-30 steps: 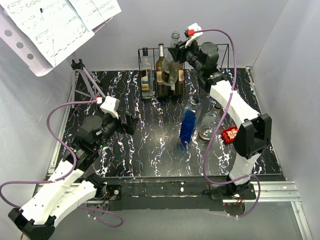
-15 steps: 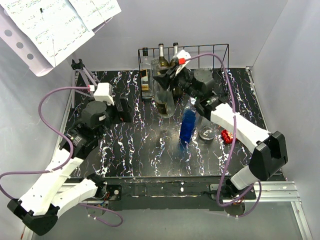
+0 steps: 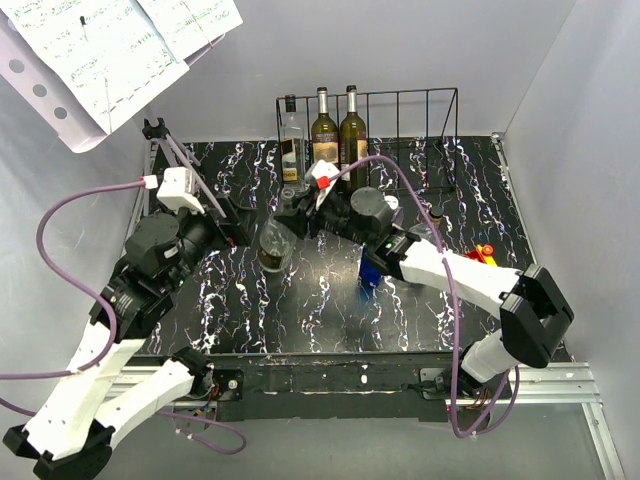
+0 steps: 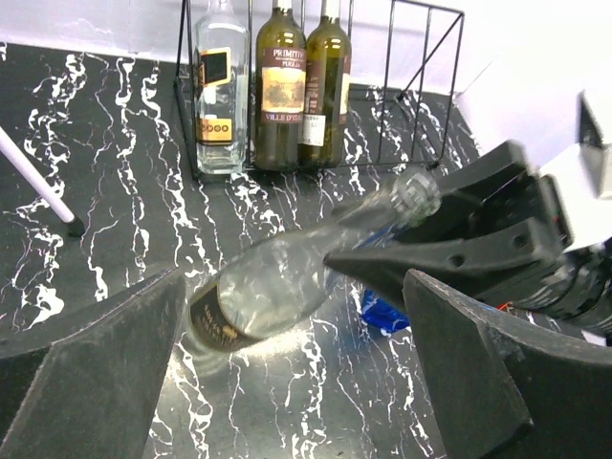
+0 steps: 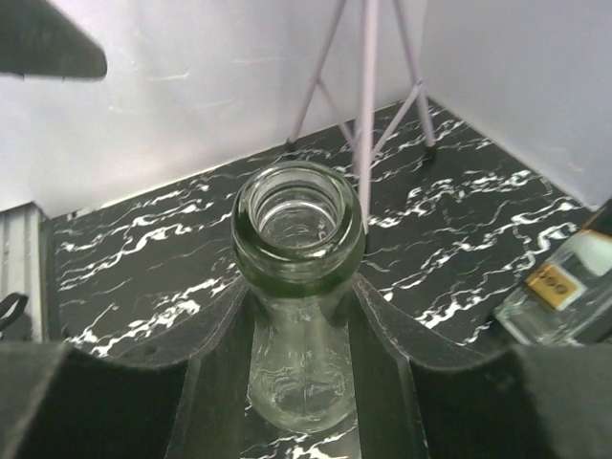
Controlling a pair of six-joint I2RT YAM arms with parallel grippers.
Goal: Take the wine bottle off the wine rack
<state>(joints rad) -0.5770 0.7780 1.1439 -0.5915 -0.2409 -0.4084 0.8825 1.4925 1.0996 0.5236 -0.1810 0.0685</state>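
The black wire wine rack stands at the back wall, with a clear bottle and two dark wine bottles upright in its left end. My right gripper is shut on the neck of a clear glass wine bottle, out of the rack and tilted low over the table's left-middle. In the right wrist view the fingers clamp the neck below the open mouth. My left gripper is open just left of that bottle, which lies between its spread fingers in the left wrist view.
A blue bottle stands mid-table, partly behind my right arm. A small red object lies at the right. A music stand's legs stand at the back left, its sheets overhanging. The rack also shows in the left wrist view.
My right arm has carried the clear bottle out of the rack, forward and left, and lowered it toward the table. My left arm has drawn back slightly to the left.
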